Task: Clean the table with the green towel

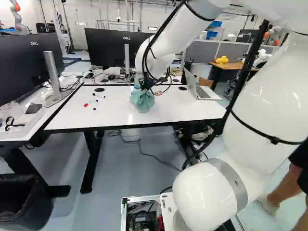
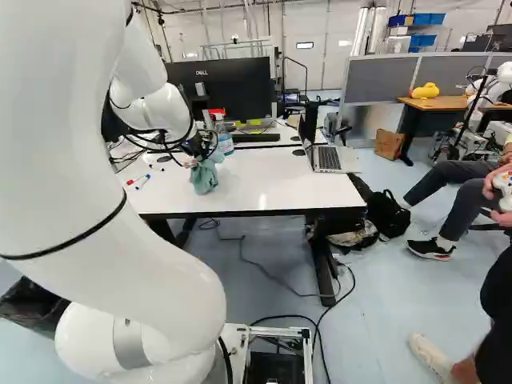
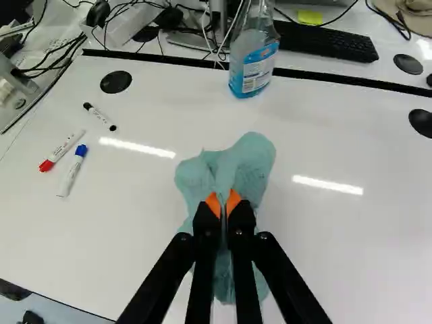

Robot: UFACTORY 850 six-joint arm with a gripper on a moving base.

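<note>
In the left base view my gripper (image 1: pixel 144 85) is above the white table (image 1: pixel 168 108), and the green towel (image 1: pixel 143 100) hangs bunched beneath it. The wrist view shows my gripper (image 3: pixel 224 202) with both orange pads pinching a fold of the towel (image 3: pixel 251 162). The cloth spreads out ahead of the fingers and under them. Whether its lower part touches the tabletop, I cannot tell.
Ahead of the towel stands a spray bottle with blue liquid (image 3: pixel 255 57). Several markers, one of them red-capped (image 3: pixel 62 150), lie on the table. An open laptop (image 2: pixel 326 158) sits toward its right end. Monitors (image 1: pixel 115 47) stand behind.
</note>
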